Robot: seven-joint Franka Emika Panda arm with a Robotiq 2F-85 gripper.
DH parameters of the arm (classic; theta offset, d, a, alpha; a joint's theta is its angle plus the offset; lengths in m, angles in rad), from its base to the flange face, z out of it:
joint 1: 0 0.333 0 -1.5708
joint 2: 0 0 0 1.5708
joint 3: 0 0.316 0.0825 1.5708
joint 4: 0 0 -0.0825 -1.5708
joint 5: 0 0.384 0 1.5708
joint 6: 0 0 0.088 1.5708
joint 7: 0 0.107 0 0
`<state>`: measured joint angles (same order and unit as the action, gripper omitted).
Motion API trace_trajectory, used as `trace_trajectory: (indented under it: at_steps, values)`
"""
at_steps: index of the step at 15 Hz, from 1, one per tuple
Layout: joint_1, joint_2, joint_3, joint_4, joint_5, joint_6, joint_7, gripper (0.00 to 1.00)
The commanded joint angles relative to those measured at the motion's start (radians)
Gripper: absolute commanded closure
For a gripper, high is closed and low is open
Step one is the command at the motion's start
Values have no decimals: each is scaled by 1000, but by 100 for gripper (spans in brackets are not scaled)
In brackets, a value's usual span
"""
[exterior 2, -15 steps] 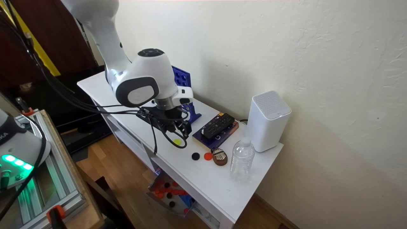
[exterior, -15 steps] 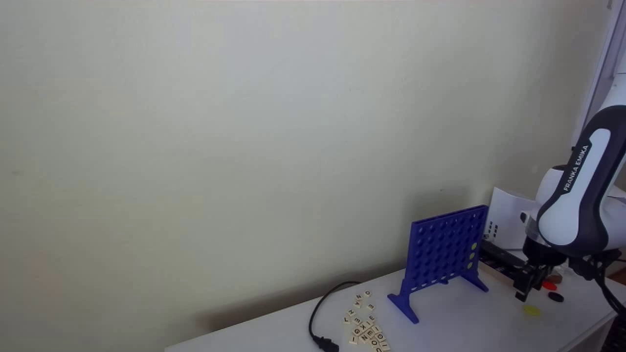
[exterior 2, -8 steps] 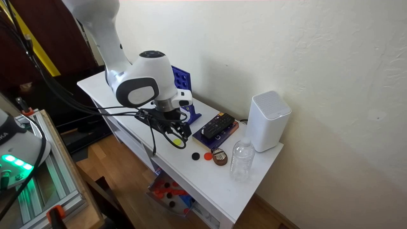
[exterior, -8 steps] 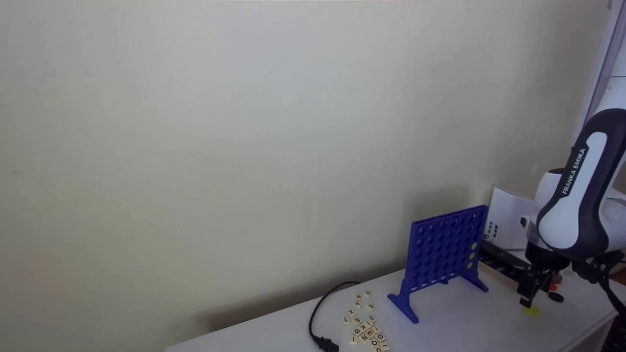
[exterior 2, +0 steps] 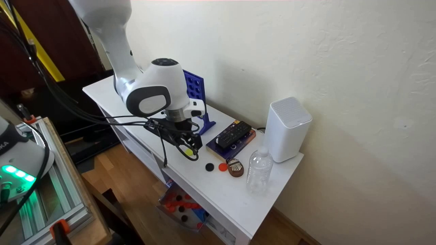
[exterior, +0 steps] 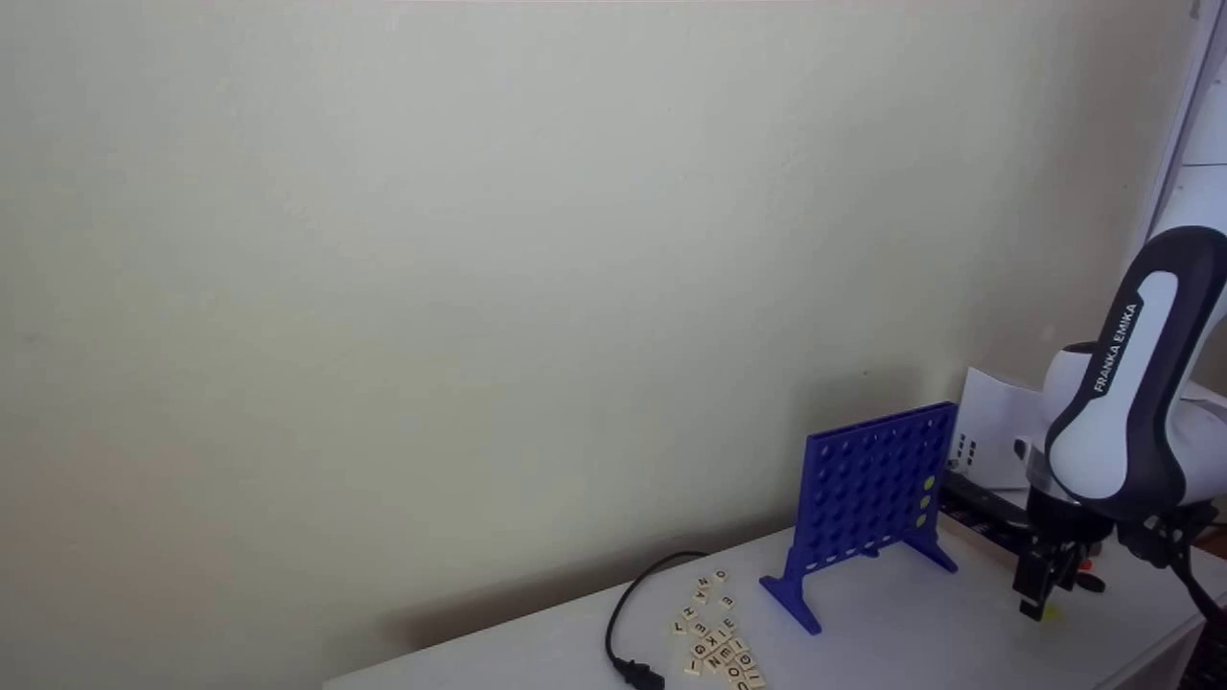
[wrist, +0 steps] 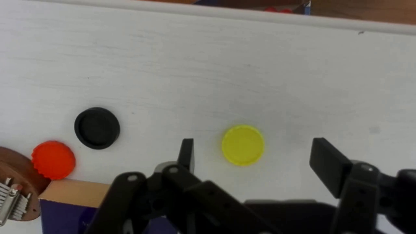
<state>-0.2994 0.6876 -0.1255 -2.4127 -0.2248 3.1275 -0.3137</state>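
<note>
Beneath your gripper [wrist: 253,143] spreads the white tabletop [wrist: 201,78], and apart from it the blue game rack [exterior: 870,489] stands upright. You have the gripper spread wide, with nothing in its grasp. Near it lies the purple book or box [exterior 2: 235,145], the black remote [exterior 2: 235,133] resting on top, and farther out the wooden thumb piano [exterior 2: 235,172]. Beyond one finger you see the black disc [wrist: 97,128], then the red disc [wrist: 53,160]; in the wrist view, between your fingertips and touching neither, lies the yellow disc [wrist: 243,145]
</note>
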Motion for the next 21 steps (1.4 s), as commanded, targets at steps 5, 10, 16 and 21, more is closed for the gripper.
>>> trace_trajectory:
  at_steps: [5, 10, 16, 21]
  values:
    - [-21, 41, 24, 42, 2, -16, -2, 34]
    - [-38, 53, 27, 53, 1, -16, -5, 6]
    - [-70, 53, 42, 56, 0, -13, -12, 53]
    - [-86, 43, 44, 57, -1, -11, -15, 87]
